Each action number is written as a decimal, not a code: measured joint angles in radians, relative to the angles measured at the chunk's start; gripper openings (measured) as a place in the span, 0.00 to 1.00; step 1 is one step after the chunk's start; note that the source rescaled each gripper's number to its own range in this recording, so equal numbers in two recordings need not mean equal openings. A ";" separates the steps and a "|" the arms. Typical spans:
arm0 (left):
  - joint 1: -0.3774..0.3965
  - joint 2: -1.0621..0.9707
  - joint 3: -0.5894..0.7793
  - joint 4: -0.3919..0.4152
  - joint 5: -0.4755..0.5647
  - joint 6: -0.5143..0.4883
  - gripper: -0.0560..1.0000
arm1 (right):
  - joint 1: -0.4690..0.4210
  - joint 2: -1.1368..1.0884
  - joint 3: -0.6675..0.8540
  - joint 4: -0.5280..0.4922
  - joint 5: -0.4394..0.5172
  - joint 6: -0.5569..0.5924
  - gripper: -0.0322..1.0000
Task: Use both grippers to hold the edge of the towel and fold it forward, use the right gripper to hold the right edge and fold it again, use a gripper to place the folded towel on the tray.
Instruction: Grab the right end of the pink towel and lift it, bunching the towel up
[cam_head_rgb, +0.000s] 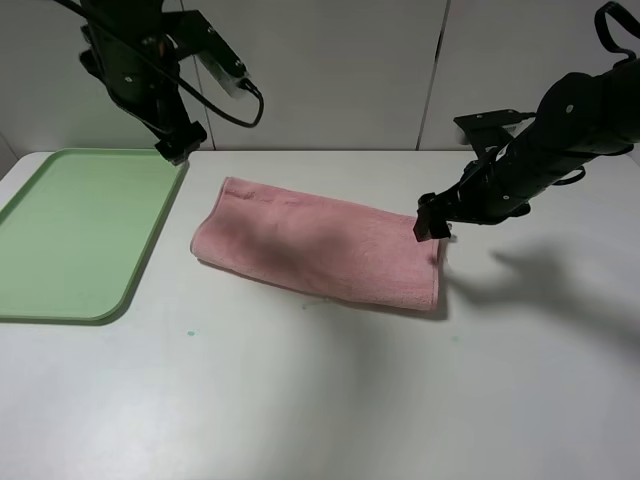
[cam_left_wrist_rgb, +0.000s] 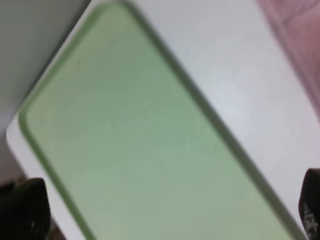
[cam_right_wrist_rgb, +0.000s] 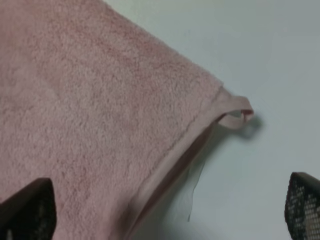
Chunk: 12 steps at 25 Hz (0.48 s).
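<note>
Towel (cam_head_rgb: 320, 250), fluffy pink terry oblong, near smooth green tray (cam_head_rgb: 70, 235); left fingers (cam_left_wrist_rgb: 27, 210) and right fingers (cam_right_wrist_rgb: 304, 205) wide.

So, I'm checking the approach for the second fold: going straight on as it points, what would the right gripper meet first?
Most likely the towel, at its right edge: the right gripper is open, and its wrist view shows that hem between the jaws. Its height above the cloth is unclear.
</note>
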 joint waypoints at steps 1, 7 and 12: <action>0.000 -0.020 0.000 -0.002 0.029 -0.034 1.00 | 0.000 0.000 0.000 0.000 0.005 0.001 1.00; -0.001 -0.147 0.020 -0.145 0.119 -0.173 1.00 | 0.000 0.000 0.000 0.000 0.018 0.022 1.00; -0.047 -0.292 0.134 -0.163 0.086 -0.249 1.00 | 0.000 0.000 0.000 0.000 0.040 0.058 1.00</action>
